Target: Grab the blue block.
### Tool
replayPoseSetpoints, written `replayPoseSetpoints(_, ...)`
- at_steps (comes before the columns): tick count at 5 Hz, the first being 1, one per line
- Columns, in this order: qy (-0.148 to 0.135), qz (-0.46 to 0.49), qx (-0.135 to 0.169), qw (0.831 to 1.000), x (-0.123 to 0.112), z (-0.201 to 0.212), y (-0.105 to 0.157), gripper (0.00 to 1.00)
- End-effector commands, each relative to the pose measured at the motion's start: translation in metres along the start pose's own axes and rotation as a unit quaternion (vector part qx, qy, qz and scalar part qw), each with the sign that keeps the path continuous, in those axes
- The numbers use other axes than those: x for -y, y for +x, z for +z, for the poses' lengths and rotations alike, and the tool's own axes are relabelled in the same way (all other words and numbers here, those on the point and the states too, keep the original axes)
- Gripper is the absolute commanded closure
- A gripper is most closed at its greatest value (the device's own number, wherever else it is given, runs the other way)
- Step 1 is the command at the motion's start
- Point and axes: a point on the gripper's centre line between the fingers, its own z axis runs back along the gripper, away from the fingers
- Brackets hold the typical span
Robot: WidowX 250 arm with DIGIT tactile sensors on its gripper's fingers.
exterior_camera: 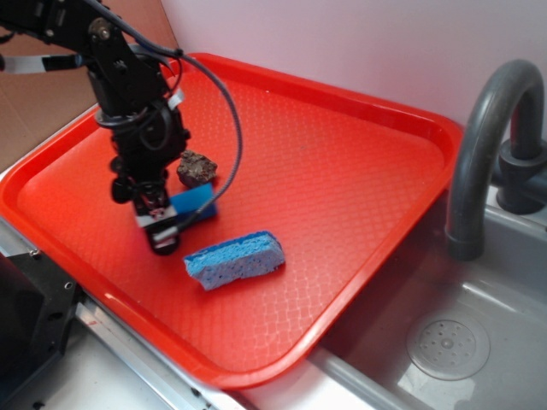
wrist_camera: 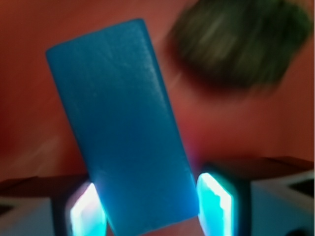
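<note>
So the gripper (exterior_camera: 162, 229) is down low on the red tray (exterior_camera: 342, 171), left of the tray's middle, with the black arm (exterior_camera: 128, 85) coming in from the top-left corner of the exterior view. The blue block (exterior_camera: 195, 204) sits right at the fingertips, partly hidden behind the gripper from that angle, so only its right end sticks out. The wrist view shows it way better: the blue block (wrist_camera: 125, 128) is lying flat, and its long axis runs away from the camera, tipped a bit so the far end leans up-left and the near end lands lower-right, right in the gap between the two fingers (wrist_camera: 216, 199). The near end is in between the pads and they're set narrow around it, glowing blue from the reflection. Left pad looks like it's touching the block's edge, right pad looks like it has a thin sliver of space, but honestly it's blurry enough that I can't tell if it's actually clamped. The brown rock (exterior_camera: 197, 167) is just beyond the block, close to its far end, not clearly touching. The paler blue sponge (exterior_camera: 235, 259) lies on the tray just in front of the gripper, apart from the block. Off to the right there's a grey faucet (exterior_camera: 487, 145) over a sink (exterior_camera: 449, 342).
</note>
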Motion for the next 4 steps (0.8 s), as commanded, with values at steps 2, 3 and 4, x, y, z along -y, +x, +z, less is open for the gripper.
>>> replayPoseSetpoints(2,0.002,0.240,0.103,0.965,-0.011,0.162,0.009,1.00)
replayPoseSetpoints(3,-0.008,0.288,0.136,0.948,-0.003,0.178,0.002,1.00)
replayPoseSetpoints(4,-0.010,0.276,0.129,0.952,-0.005,0.169,0.010,1.00)
